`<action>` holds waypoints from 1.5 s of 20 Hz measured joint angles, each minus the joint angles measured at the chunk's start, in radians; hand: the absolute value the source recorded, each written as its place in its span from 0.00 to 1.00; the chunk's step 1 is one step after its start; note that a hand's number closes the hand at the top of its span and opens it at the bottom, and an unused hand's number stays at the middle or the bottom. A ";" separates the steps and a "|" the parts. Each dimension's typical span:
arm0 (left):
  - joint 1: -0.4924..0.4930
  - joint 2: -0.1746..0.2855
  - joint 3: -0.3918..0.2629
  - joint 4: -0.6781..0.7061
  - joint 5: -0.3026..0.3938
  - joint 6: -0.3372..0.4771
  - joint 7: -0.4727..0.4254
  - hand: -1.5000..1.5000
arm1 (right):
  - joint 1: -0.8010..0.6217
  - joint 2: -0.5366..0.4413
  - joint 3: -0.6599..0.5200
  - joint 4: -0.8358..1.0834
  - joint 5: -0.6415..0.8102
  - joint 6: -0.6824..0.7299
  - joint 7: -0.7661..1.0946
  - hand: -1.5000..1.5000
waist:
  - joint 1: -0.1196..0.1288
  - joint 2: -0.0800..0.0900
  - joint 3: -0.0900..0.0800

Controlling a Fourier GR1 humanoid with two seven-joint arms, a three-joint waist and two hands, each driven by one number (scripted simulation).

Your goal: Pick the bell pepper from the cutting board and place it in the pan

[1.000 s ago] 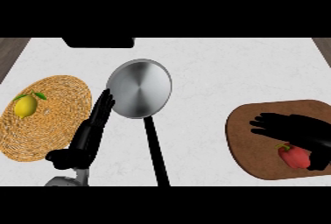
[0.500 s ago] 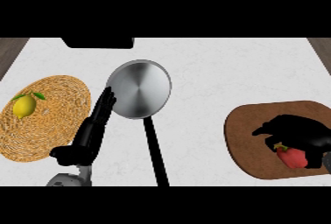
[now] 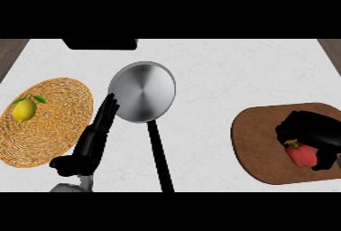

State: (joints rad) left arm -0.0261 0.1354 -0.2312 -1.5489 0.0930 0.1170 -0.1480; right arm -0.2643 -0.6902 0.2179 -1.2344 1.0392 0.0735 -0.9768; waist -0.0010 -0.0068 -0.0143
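On the cutting board (image 3: 260, 135), right side of the counter (image 3: 220, 72):

- Bell pepper (image 3: 304, 156). Red with a green stem stub, lying toward the board's right end. Most of it shows; only the upper-right edge is covered by the hand. Whether it rests on the board or is just clear of it cannot be told. It is well apart from the pan.
- Right hand (image 3: 311, 131). Set over the pepper from above, fingers curled down round it with the pepper between them. This looks like a closing grasp meant for lifting, with the carry leftward not yet begun.
- Cutting board. Brown with rounded corners; it holds the pepper only.

At the counter's centre:

- Pan (image 3: 142, 92). Round, steel, nothing in it. Its long black handle runs down toward the view's lower edge. The open bowl faces up, so it can probably receive the pepper from above.
- Left hand (image 3: 96, 131). Fingers straight and held together, pointing up, tips just beside the pan's left rim. It holds nothing and is at rest, out of the likely route from board to pan.

At left:

- Woven mat (image 3: 60, 135). Round, straw-coloured.
- Lemon (image 3: 24, 110). Yellow with green leaves, on the mat's left part; not part of the task.
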 measured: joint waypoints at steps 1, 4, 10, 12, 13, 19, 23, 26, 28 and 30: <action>0.002 0.001 0.002 -0.002 0.000 0.000 0.003 0.50 | 0.006 0.002 -0.017 -0.012 -0.020 -0.006 -0.002 1.00 | -0.002 0.000 0.001; -0.002 0.005 0.009 -0.008 -0.001 0.004 0.017 0.50 | 0.004 0.129 -0.013 -0.076 -0.025 0.039 0.177 1.00 | -0.007 -0.006 -0.002; 0.001 0.006 0.005 -0.005 -0.002 0.002 0.020 0.50 | -0.011 0.338 -0.031 -0.119 0.010 0.053 0.489 1.00 | -0.012 -0.021 -0.012; 0.000 0.006 0.006 -0.005 -0.001 0.001 0.023 0.50 | -0.023 0.415 -0.036 -0.142 0.023 0.035 0.588 1.00 | -0.010 -0.027 -0.010; 0.001 0.006 0.005 -0.004 -0.001 0.001 0.023 0.50 | -0.031 0.459 -0.037 -0.155 0.029 0.022 0.640 1.00 | -0.008 -0.029 -0.009; -0.002 0.000 -0.004 0.001 0.000 -0.005 0.024 0.50 | -0.072 0.635 -0.008 -0.215 0.027 -0.100 0.966 1.00 | 0.023 -0.023 0.005; -0.015 -0.003 -0.013 0.002 -0.001 -0.014 0.025 0.50 | -0.107 0.669 0.034 -0.242 0.009 -0.201 1.198 1.00 | 0.053 -0.015 0.009; -0.031 -0.007 -0.024 0.003 -0.003 -0.022 0.028 0.50 | -0.144 0.680 0.079 -0.249 0.002 -0.288 1.377 1.00 | 0.075 -0.007 0.011; -0.046 -0.013 -0.029 0.005 -0.004 -0.023 0.031 0.50 | -0.177 0.684 0.110 -0.247 0.008 -0.351 1.498 1.00 | 0.087 -0.002 0.011; -0.053 -0.012 -0.033 0.009 -0.006 -0.028 0.033 0.50 | -0.219 0.686 0.142 -0.230 0.033 -0.410 1.626 1.00 | 0.097 0.002 0.011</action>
State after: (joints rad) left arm -0.0793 0.1232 -0.2641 -1.5401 0.0865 0.0887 -0.1151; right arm -0.4835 -0.0039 0.3602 -1.4645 1.0721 -0.3362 0.6494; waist 0.0962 -0.0047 -0.0037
